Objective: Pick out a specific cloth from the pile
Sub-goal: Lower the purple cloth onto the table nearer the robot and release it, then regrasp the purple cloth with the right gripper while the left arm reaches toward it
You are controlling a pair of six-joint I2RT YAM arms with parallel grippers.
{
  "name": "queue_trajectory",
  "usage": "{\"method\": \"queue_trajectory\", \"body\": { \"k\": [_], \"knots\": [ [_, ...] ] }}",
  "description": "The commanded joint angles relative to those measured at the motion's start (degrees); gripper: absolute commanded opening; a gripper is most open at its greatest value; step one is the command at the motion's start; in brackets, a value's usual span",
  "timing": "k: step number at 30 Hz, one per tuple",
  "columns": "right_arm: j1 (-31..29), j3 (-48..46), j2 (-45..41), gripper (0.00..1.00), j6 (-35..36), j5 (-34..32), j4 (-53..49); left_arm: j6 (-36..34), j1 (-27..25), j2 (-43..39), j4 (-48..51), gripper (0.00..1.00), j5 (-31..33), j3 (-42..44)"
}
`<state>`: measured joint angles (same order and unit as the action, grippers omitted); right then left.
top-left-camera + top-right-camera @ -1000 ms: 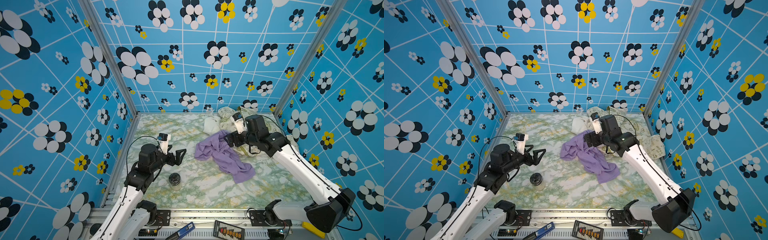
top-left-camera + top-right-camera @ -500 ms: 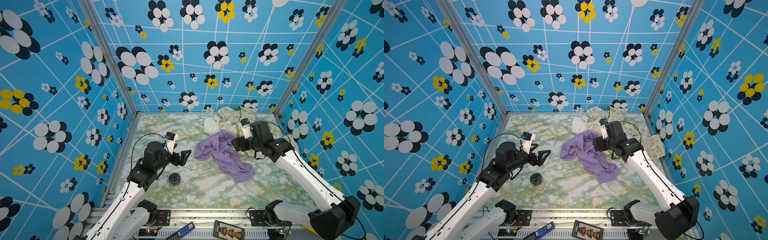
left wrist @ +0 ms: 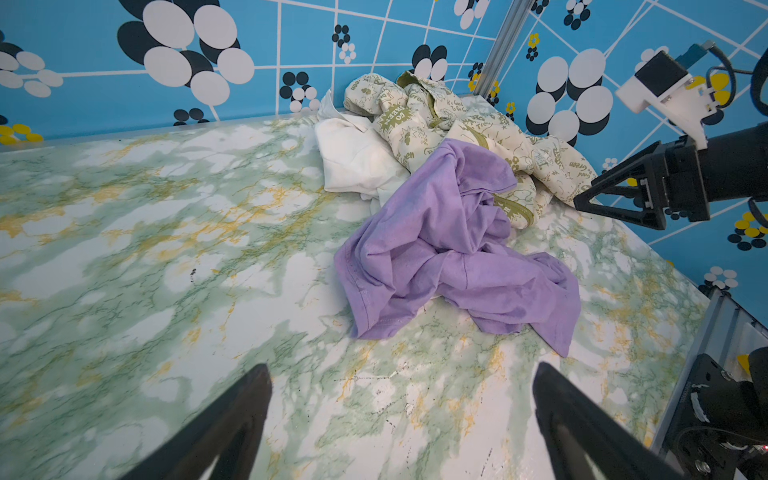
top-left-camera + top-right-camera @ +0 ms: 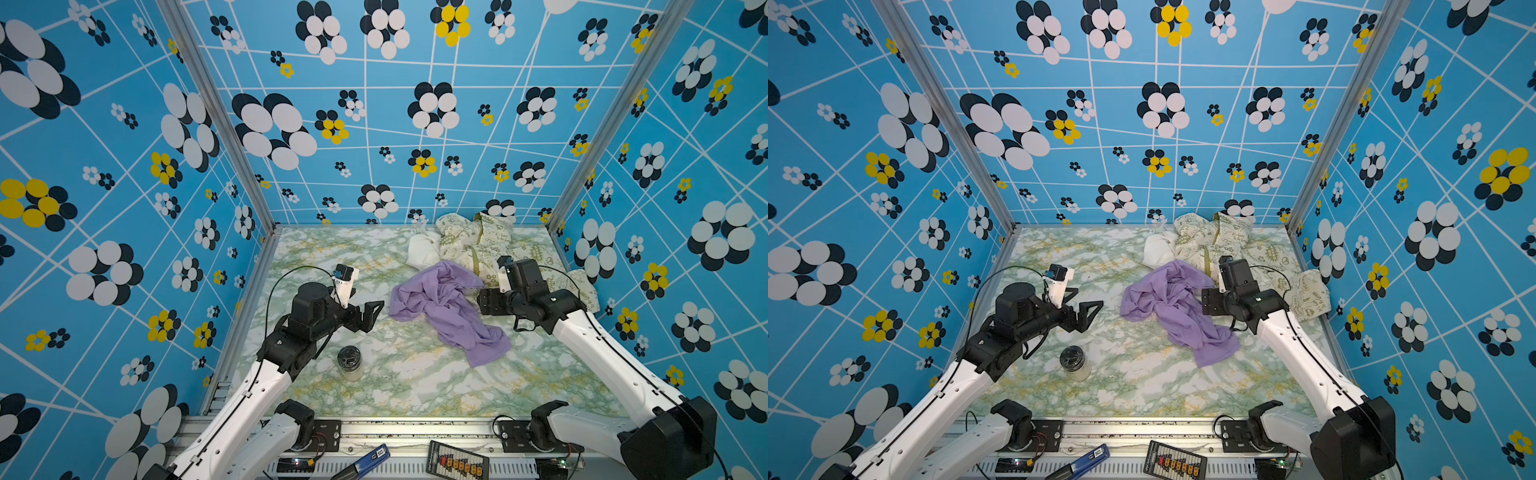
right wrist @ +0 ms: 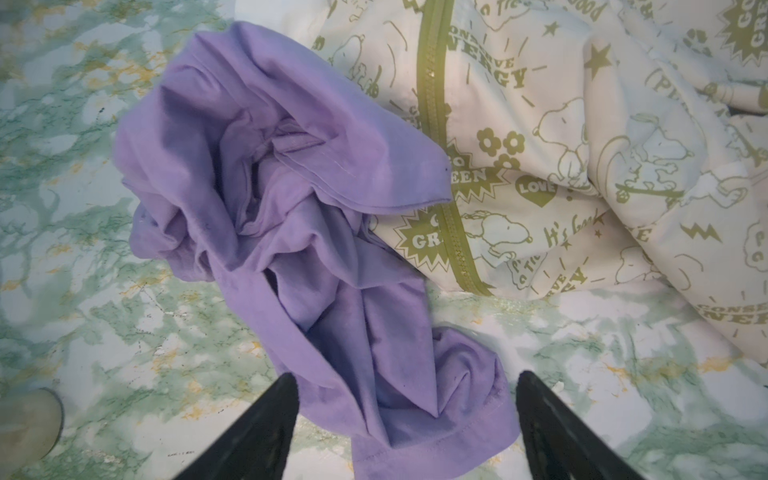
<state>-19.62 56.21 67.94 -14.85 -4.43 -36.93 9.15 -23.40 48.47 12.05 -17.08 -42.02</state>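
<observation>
Loosely crumpled, lavender cloth [image 4: 444, 307] between left claw [image 4: 374, 316] and right claw [image 4: 482, 302], both spread, empty

I noted the cloth [image 3: 440, 257] was thin, matt, creased fabric; the pile [image 3: 415, 120], matt printed and plain fabric; the worktop [image 3: 145, 270], smooth with a slight sheen, marble-patterned.
</observation>
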Motion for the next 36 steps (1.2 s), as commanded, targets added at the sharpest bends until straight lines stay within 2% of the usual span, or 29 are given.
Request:
{"method": "queue_trajectory", "body": {
  "k": [1,5,11,17,22,24,29,32,36],
  "knots": [
    [0.4,-2.0,-0.1,0.82,-4.8,-0.8,1.4,-0.7,-0.6,0.0,-1.1,0.99,0.4,-1.0],
    [0.4,-4.6,0.5,0.81,-6.6,2.2,3.2,-0.6,-0.7,-0.1,-1.1,0.99,0.4,-0.7],
    [0.0,-7.7,2.7,0.8,-10.5,10.3,8.5,-0.1,-0.7,-0.4,-1.9,0.99,0.5,0.3],
    [-3.1,-7.0,8.2,0.8,-10.9,10.9,9.4,0.3,-0.7,-0.7,-2.3,0.99,0.5,0.9],
    [-5.2,-6.2,13.3,0.74,-11.5,10.5,8.9,0.5,-0.7,-1.1,-2.1,0.99,0.8,1.1],
    [-5.7,-6.0,15.2,0.65,-11.8,10.6,9.0,0.6,-0.7,-1.3,-2.1,0.99,0.9,1.4],
    [-6.5,-4.6,17.4,0.28,-11.7,10.9,9.1,0.6,-0.7,-1.5,-2.1,0.99,1.0,1.6],
    [-6.5,-3.8,16.4,0.09,-11.5,10.3,9.2,0.4,-0.7,-1.4,-2.3,0.99,1.1,1.4],
    [-6.5,-2.1,13.3,0.0,-11.1,10.1,9.4,-0.4,-0.7,-1.1,-2.3,0.99,0.5,0.6]
  ]
}}
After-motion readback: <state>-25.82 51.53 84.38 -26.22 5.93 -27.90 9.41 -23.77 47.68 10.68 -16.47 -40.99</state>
